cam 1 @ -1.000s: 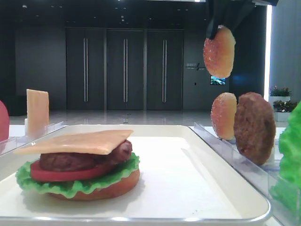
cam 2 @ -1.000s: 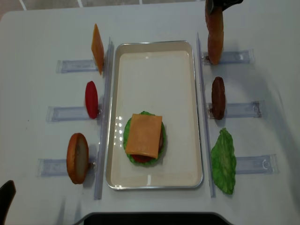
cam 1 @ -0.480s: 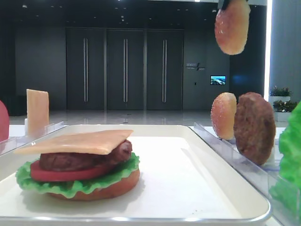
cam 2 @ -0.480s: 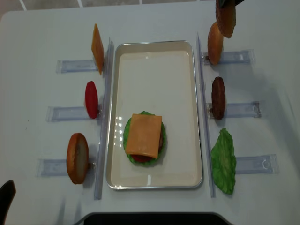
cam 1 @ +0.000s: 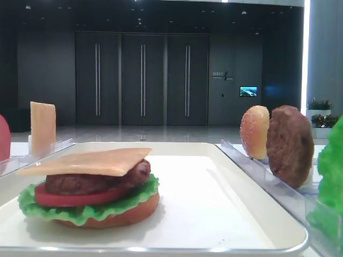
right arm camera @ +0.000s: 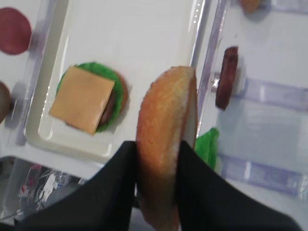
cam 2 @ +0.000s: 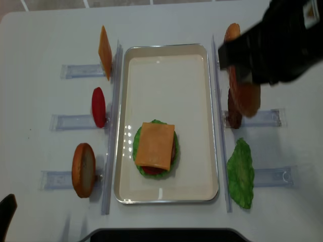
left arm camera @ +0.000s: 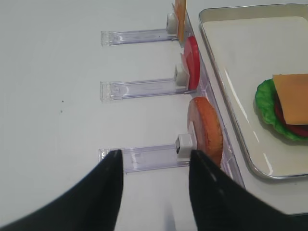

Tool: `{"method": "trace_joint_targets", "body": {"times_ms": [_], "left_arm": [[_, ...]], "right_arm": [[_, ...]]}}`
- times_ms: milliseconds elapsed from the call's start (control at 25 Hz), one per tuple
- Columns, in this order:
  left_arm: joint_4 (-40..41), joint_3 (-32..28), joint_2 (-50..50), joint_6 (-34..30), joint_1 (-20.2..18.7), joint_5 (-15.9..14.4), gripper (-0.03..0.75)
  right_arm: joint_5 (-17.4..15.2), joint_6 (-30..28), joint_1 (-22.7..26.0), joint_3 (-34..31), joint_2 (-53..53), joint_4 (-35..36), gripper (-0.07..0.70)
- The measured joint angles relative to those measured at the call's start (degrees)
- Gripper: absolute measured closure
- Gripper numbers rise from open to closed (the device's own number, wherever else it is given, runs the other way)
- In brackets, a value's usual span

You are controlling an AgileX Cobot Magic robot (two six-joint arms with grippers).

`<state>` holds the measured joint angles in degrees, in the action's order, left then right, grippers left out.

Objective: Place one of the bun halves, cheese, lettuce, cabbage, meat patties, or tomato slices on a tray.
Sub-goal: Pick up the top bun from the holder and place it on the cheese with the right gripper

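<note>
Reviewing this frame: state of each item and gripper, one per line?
right gripper: shut on bun top.
bun top: held on edge, above the table.
left gripper: open, holding nothing.
tray: holds a stack.
cheese slice: lying on top of the stack.

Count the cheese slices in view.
2: one cheese slice tops the burger on the tray; one stands upright in the rack left of it. None seem hidden.

— What does the robot's body look like?
— The right arm (cam 2: 282, 43), upper right of the overhead view, is a bulky matte-black housing with a small white marking near the frame's top edge.
— And the grippers?
— Black too: the left gripper (left arm camera: 154, 192) and right gripper (right arm camera: 156, 192) each show two broad, smooth, tapering fingers.
</note>
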<state>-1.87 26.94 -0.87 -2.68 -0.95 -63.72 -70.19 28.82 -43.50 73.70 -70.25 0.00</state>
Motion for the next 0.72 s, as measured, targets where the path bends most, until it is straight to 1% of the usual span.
{"method": "trace_joint_targets", "body": {"times_ms": [120,240,360,400,480,520,600,720], "left_arm": [[0.0,0.0,0.0,0.0,0.0,0.0,0.370],[0.0,0.0,0.0,0.0,0.0,0.0,0.370],[0.0,0.0,0.0,0.0,0.0,0.0,0.370],[0.0,0.0,0.0,0.0,0.0,0.0,0.370],[0.0,0.0,0.0,0.0,0.0,0.0,0.370],[0.0,0.0,0.0,0.0,0.0,0.0,0.370],[0.0,0.0,0.0,0.0,0.0,0.0,0.370],[0.0,0.0,0.0,0.0,0.0,0.0,0.370]], "right_arm": [[-0.1,6.5,-6.8,-6.7,7.8,0.0,0.451],[-0.2,12.3,-11.5,-12.2,13.8,-1.2,0.453],[0.1,14.5,-13.4,-16.5,17.2,-1.4,0.458],[1.1,14.6,-13.6,-17.9,17.6,-0.9,0.458],[5.1,13.0,-13.6,-20.3,18.0,1.2,0.457],[8.7,11.2,-13.6,-21.4,17.8,3.5,0.457],[17.1,6.2,-13.6,-24.4,17.0,9.7,0.457],[28.9,-5.6,-13.6,-28.4,14.2,21.9,0.457]]}}
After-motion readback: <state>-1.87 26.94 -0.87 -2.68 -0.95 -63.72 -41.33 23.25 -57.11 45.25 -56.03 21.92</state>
